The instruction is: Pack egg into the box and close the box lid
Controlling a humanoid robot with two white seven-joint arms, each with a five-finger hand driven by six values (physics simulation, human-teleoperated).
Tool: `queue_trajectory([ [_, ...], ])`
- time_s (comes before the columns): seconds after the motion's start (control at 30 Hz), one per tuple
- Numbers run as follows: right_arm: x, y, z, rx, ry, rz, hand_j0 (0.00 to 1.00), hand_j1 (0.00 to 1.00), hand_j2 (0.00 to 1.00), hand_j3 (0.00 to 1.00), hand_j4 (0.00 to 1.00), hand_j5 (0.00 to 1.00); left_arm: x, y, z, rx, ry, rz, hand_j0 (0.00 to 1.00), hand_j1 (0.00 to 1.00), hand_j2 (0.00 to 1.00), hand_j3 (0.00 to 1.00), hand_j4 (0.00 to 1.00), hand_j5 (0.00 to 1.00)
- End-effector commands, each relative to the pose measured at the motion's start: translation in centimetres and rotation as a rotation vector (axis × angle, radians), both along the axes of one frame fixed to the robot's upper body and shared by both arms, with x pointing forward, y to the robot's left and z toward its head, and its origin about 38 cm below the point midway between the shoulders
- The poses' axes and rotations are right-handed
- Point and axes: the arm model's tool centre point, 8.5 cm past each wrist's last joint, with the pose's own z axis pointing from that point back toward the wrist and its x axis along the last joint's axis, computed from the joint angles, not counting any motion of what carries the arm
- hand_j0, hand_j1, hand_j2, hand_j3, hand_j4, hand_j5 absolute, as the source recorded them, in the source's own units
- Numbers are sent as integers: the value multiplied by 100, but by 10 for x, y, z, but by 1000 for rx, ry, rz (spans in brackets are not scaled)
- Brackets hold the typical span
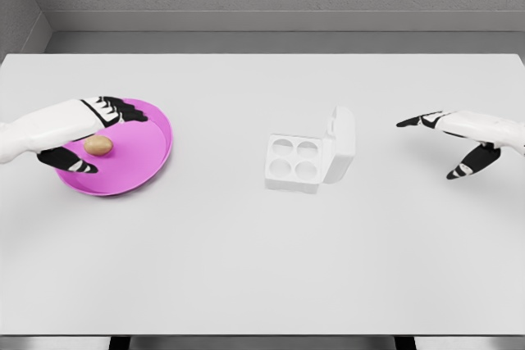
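A brown egg (98, 146) lies on a magenta plate (143, 149) at the table's left. My left hand (94, 137) hovers over the plate with fingers spread around the egg, thumb below it and fingers above; nothing is grasped. A white egg box (295, 161) with several empty round cups sits mid-table, its lid (340, 143) standing open on the right side. My right hand (447, 141) floats open to the right of the box, well apart from it, fingers pointing left.
The white table (246, 268) runs the full width of the view, with a grey wall behind its far edge. Only the plate and the box stand on it.
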Motion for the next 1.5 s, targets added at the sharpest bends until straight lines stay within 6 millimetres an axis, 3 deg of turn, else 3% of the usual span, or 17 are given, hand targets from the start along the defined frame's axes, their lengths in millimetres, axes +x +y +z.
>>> queue_trajectory([
  [0.0,1,0,-9,8,25,-15,100,100,100,100,100,100,4,10,-7,17,14,35,100,100,100,100,100,100],
  [0.1,2,-4,-8,3,25,-27,100,100,100,100,100,100,15,8,-13,-10,15,60,100,100,100,100,100,100],
  [0.27,2,-3,-5,6,6,2,100,100,100,100,100,100,14,2,-24,-13,42,46,100,100,100,100,100,100],
  [0.6,4,-3,-6,-19,-3,18,100,100,100,100,100,100,13,12,-35,81,99,53,100,100,100,100,100,100],
  [0.8,5,-14,-10,-20,5,-19,100,100,100,100,100,100,22,15,-27,63,81,71,100,100,100,100,100,100],
  [1.03,10,-15,-7,-18,-4,-30,100,100,100,100,100,100,28,12,-35,42,90,86,100,100,100,100,100,100],
  [1.2,17,-4,0,-3,-27,-6,100,100,100,100,100,100,32,17,-39,32,99,109,100,100,100,100,100,100],
  [1.37,14,2,-7,-15,-4,18,100,100,100,100,100,100,38,22,-47,27,117,142,100,100,100,100,100,100],
  [1.47,10,18,-4,-12,-14,68,100,100,100,100,100,100,40,17,-52,38,116,138,100,100,100,100,100,100],
])
